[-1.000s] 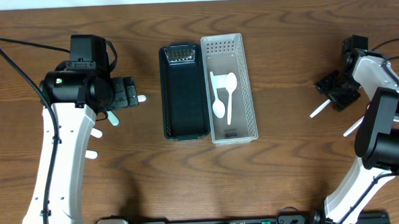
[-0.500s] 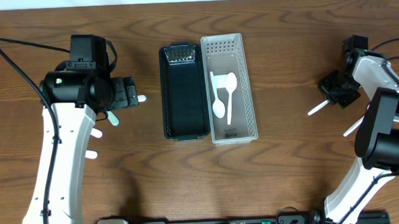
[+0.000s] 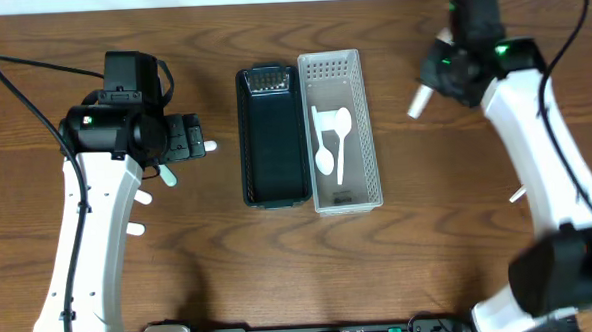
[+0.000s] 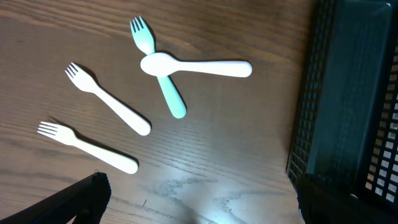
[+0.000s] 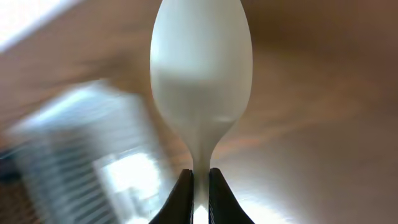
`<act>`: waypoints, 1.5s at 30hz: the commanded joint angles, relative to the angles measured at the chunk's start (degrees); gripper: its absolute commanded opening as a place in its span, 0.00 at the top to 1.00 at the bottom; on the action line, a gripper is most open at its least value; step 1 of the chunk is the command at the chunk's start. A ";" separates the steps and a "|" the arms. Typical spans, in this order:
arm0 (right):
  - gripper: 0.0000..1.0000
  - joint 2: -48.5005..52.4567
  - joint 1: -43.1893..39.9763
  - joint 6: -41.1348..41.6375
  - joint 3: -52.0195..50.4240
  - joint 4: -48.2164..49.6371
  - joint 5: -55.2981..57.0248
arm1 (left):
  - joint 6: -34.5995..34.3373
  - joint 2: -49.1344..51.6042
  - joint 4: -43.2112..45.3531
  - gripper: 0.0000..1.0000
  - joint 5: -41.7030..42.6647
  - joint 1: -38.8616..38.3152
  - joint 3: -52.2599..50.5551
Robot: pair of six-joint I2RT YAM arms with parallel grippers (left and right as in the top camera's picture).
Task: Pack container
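Note:
My right gripper (image 5: 200,186) is shut on the handle of a white spoon (image 5: 200,74), bowl pointing away. In the overhead view that spoon (image 3: 418,103) sticks out of the right gripper (image 3: 439,83), above the table just right of the white basket (image 3: 367,133). Two white spoons (image 3: 330,139) lie in that basket. The black basket (image 3: 273,137) stands beside it on the left. My left gripper (image 4: 199,211) is open over bare wood, near a teal fork (image 4: 160,78), a white spoon (image 4: 196,65) lying across it, and two white forks (image 4: 109,99).
One more white utensil (image 3: 517,193) lies on the table at the right, partly under the right arm. The black basket's mesh wall (image 4: 314,112) is close to my left gripper's right finger. The left arm covers part of the utensils on the left.
My right gripper closed on a white spoon at the far right, lifted it and swung up and left toward the white basket. The left arm has not moved.

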 commanded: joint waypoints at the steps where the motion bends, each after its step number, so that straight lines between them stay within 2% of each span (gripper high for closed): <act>1: 0.99 -0.44 5.90 -1.77 -0.24 -0.74 0.59 | 0.11 -0.17 -0.17 0.02 -0.46 0.02 1.25; 7: 0.98 5.31 14.08 -1.68 -0.46 -1.99 0.61 | 0.11 -0.17 -0.17 0.02 -0.46 0.02 1.25; 13: 0.96 15.02 16.90 -4.17 -0.46 -2.21 -1.64 | 0.11 -0.17 -0.20 0.02 -0.46 0.02 1.25; 17: 0.90 19.41 17.16 -8.13 -0.46 -2.14 -2.62 | 0.13 -0.17 -0.20 0.02 -0.46 0.02 1.25; 21: 0.71 19.76 17.16 -11.43 -0.33 -1.70 -2.64 | 0.13 -0.17 -0.17 0.02 -0.46 0.02 1.25; 24: 0.69 18.97 16.98 -13.33 1.68 -2.32 -2.62 | 0.13 -0.17 -0.17 0.02 -0.46 0.02 1.25; 28: 0.69 15.96 15.30 -15.41 9.31 -6.47 -0.92 | 0.13 -0.17 -0.17 0.02 -0.46 0.02 1.25; 32: 0.69 10.75 10.86 -14.64 18.80 -12.92 6.54 | 0.13 -0.17 -0.20 0.02 -0.46 0.02 1.25; 33: 0.65 9.09 9.01 -13.70 20.81 -14.45 8.26 | 0.11 -0.17 -0.20 0.02 -0.46 0.02 1.25; 34: 0.55 7.45 6.88 -12.59 22.25 -15.67 9.55 | 0.11 -0.17 -0.20 0.02 -0.46 0.02 1.25; 35: 0.48 6.01 4.87 -11.78 23.08 -16.57 10.03 | 0.11 -0.17 -0.22 0.02 -0.46 0.02 1.25; 36: 0.45 4.35 2.19 -10.60 23.45 -17.38 10.08 | 0.11 -0.17 -0.22 0.02 -0.46 0.02 1.25; 41: 0.38 0.00 -13.18 -4.15 23.43 -24.41 9.77 | 0.11 -0.17 -0.22 0.02 -0.46 0.02 1.25; 45: 0.32 0.59 -25.18 -3.30 21.94 -28.00 6.73 | 0.11 -0.17 -0.22 0.02 -0.46 0.02 1.25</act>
